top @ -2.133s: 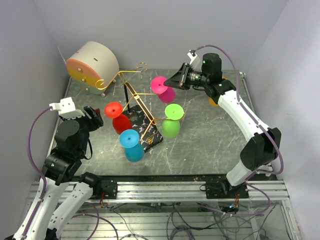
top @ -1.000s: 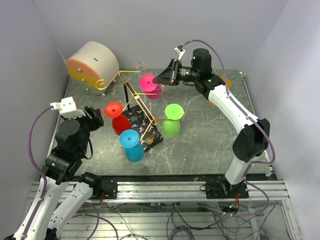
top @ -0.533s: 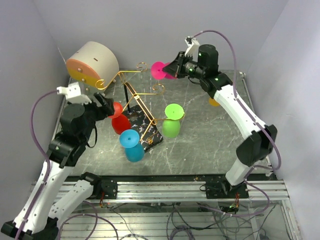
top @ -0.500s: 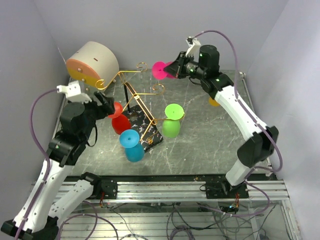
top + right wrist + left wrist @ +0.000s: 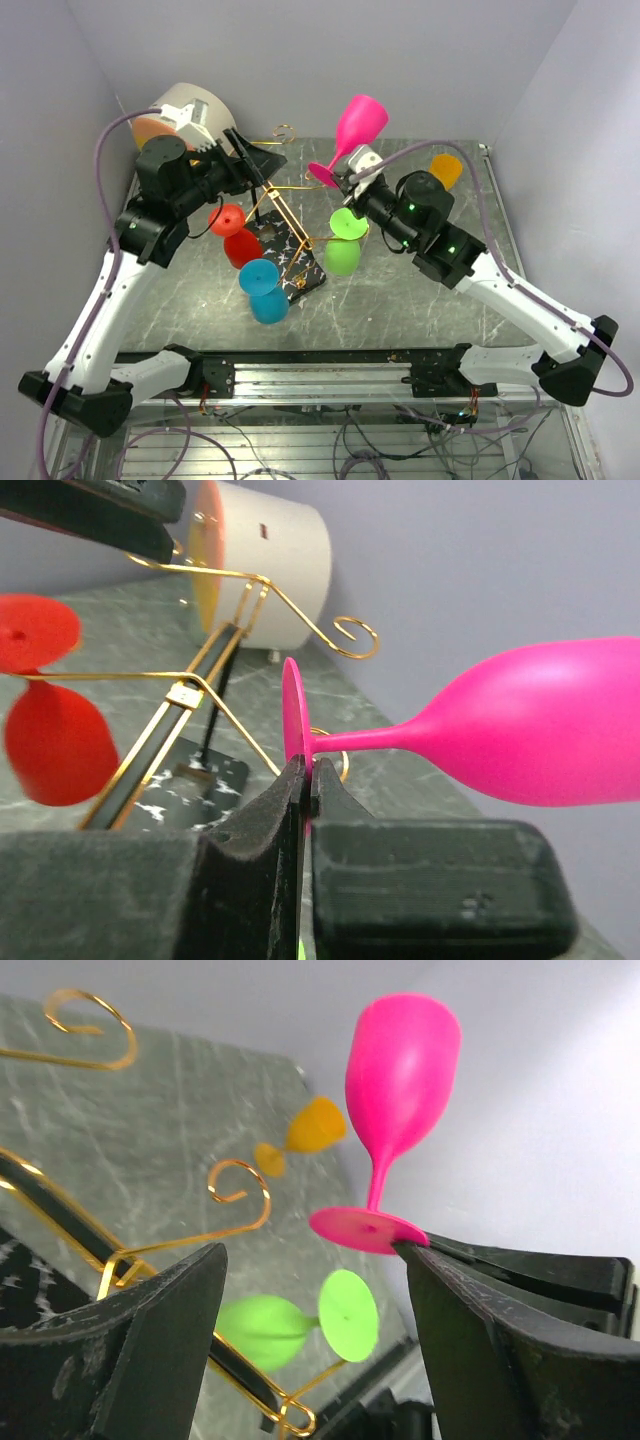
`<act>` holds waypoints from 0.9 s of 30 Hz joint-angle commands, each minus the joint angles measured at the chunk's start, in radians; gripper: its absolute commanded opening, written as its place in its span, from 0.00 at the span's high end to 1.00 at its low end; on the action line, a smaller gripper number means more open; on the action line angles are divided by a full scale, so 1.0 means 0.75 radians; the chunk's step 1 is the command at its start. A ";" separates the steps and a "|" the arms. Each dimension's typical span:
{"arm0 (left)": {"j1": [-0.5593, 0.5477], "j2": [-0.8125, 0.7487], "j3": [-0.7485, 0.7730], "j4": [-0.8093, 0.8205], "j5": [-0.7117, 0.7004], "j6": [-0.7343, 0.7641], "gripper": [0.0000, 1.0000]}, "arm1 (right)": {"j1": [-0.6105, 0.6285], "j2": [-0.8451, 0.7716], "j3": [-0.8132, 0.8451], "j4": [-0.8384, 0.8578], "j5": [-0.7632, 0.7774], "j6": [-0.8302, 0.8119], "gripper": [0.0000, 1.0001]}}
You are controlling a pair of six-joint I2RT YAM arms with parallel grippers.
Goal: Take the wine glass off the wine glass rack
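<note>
Now right jaws pinch a glossy pink wine glass (image 5: 362, 118).

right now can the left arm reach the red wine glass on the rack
Probably yes. The left gripper is open and empty, close to the red wine glass, whose outer side looks free. It would have to avoid the wine glass rack wire and the blue wine glass nearby.

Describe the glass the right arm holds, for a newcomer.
Find the gold wire rack mid-table. At its right side, the jaws of the right arm pinch a wine glass by its foot, bowl up. It alone is pink and gripped.
</note>
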 commanded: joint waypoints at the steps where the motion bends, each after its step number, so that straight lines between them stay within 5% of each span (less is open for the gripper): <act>1: -0.005 0.056 0.035 0.096 0.390 -0.193 0.17 | 0.088 -0.012 -0.066 0.182 0.322 -0.306 1.00; 12: -0.001 0.080 -0.150 0.379 0.706 -0.586 0.21 | 0.358 -0.086 -0.390 0.651 0.496 -0.720 1.00; 27: -0.001 0.062 -0.158 0.242 0.679 -0.546 0.23 | 0.516 0.016 -0.530 1.081 0.715 -1.072 1.00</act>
